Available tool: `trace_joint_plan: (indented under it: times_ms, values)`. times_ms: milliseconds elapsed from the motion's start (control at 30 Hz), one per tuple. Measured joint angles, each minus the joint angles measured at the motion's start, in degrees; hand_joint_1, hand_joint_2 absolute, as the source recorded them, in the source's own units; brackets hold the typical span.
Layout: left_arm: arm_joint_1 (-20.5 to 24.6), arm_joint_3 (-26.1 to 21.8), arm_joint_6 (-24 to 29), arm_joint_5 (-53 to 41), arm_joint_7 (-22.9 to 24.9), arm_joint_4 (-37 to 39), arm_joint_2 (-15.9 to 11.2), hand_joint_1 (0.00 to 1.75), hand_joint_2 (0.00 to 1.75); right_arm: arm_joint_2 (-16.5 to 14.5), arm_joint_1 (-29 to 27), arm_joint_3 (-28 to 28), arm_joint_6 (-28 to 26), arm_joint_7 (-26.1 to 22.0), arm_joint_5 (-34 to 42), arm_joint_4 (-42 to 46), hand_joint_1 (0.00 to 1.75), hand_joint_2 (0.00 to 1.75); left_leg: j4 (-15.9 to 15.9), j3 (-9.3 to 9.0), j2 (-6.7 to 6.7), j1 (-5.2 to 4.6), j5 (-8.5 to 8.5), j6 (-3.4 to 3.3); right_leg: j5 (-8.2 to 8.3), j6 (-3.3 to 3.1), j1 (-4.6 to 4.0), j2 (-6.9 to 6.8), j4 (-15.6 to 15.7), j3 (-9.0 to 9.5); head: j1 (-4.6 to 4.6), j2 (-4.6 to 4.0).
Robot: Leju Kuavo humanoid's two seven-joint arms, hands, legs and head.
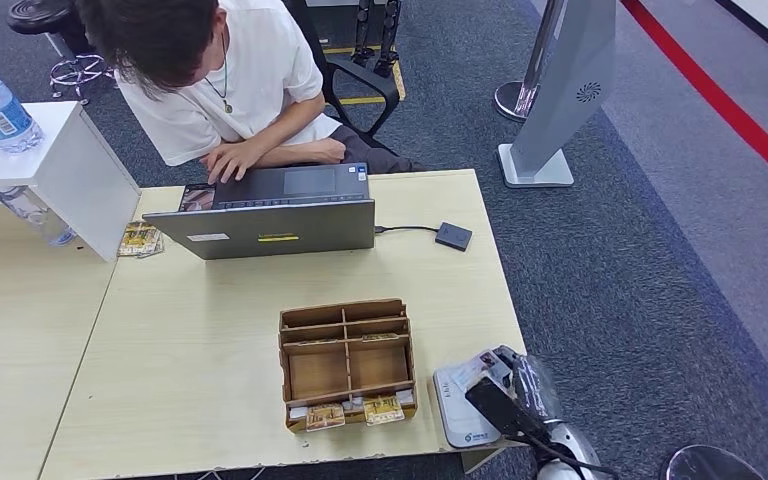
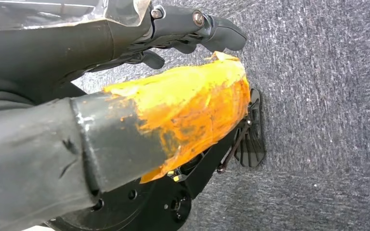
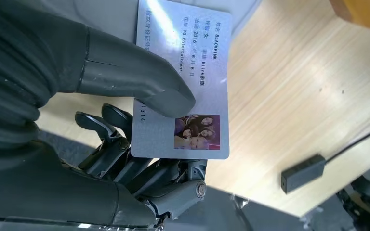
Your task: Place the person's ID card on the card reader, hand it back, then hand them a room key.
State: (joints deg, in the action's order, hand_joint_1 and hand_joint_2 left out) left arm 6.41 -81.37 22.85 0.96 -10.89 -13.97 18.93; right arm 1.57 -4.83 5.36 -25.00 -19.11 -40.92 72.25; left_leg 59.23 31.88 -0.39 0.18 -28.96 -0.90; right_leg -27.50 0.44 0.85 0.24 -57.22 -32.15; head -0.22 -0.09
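Note:
My right hand is at the table's near right corner, just above the pale grey card reader. In the right wrist view the thumb presses the ID card against the dark fingers. The card is silver-white with printed text and a small group photo. It hangs over the light wood tabletop. Room key cards stand in the front slot of a wooden organizer. My left hand, its thumb wrapped in orange tape, hangs over grey carpet and holds nothing.
A person in a white shirt sits at the far side, one hand on an open grey laptop. A small black box on a cable lies right of the laptop. A white box with water bottles is at the left.

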Motion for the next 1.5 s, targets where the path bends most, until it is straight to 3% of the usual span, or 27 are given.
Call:
trace_joint_plan:
  times_ms: [133, 633, 1067, 1500]
  values:
    - [0.05, -0.03, 0.49, 0.37, -0.10, 0.00, 0.21, 0.00, 0.00, 0.00, 1.06, 0.67, -4.73, 1.78, -4.47, 1.13, 1.75, 1.75, 0.00, 0.00, 0.00, 0.00, 0.00, 0.00, 0.00, 0.00, 0.01, 0.00, 0.00, 0.00, 0.01, 0.00]
    - [0.09, -0.02, 1.38, 2.01, -0.82, 0.00, 0.33, 0.00, 0.00, -0.09, 3.29, 2.33, -14.21, 2.63, -13.26, 7.10, 1.75, 1.75, 0.00, 0.02, -0.01, 0.00, 0.00, 0.00, 0.00, 0.00, 0.01, -0.01, 0.00, -0.01, 0.00, 0.00]
    - [0.10, 0.19, 2.37, 2.99, -0.90, 0.00, 0.42, 0.00, 0.00, -5.42, 5.10, -0.01, -14.60, -1.63, -28.73, 16.59, 1.75, 1.75, 0.00, 0.01, -0.01, 0.00, 0.01, 0.00, 0.00, 0.00, 0.01, 0.00, -0.01, -0.01, 0.00, 0.00]
    - [0.09, 2.24, 2.79, 2.71, -0.08, 0.00, 0.37, 0.00, 0.00, -8.47, 9.47, -0.26, -14.58, 1.94, -38.15, 19.29, 1.75, 1.75, 0.00, 0.03, -0.01, 0.00, 0.01, -0.01, 0.01, 0.00, 0.01, 0.00, -0.01, 0.00, 0.01, 0.00]
